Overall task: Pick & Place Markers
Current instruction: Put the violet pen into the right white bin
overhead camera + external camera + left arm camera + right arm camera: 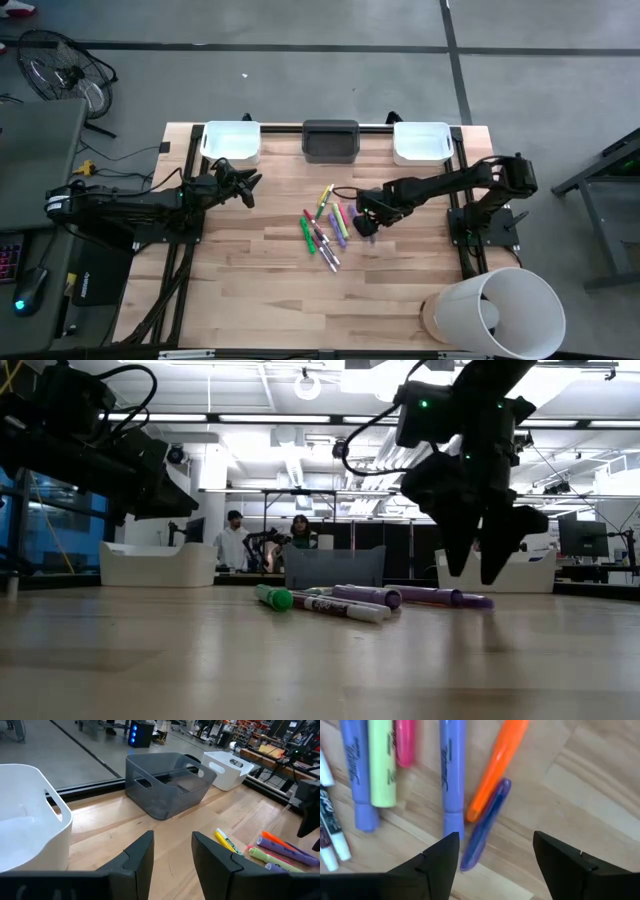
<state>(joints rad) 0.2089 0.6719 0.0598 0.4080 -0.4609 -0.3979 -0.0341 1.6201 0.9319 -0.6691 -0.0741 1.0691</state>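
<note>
Fingers on our right gripper [366, 228] stand wide apart, holding nothing, just above the markers [327, 227] at mid-table; our left gripper [249, 186] waits open and empty near the left white bin [231, 142]. We count three bins on the pale wooden table [250, 290]: two white, one grey bin [330, 140] between them. Two people [265, 543] stand in the lit room behind.

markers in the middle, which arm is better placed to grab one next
Right. The right tool hangs open directly over the markers, with a blue marker between its fingers in its wrist view. The left tool sits farther off, near the white bin.
</note>
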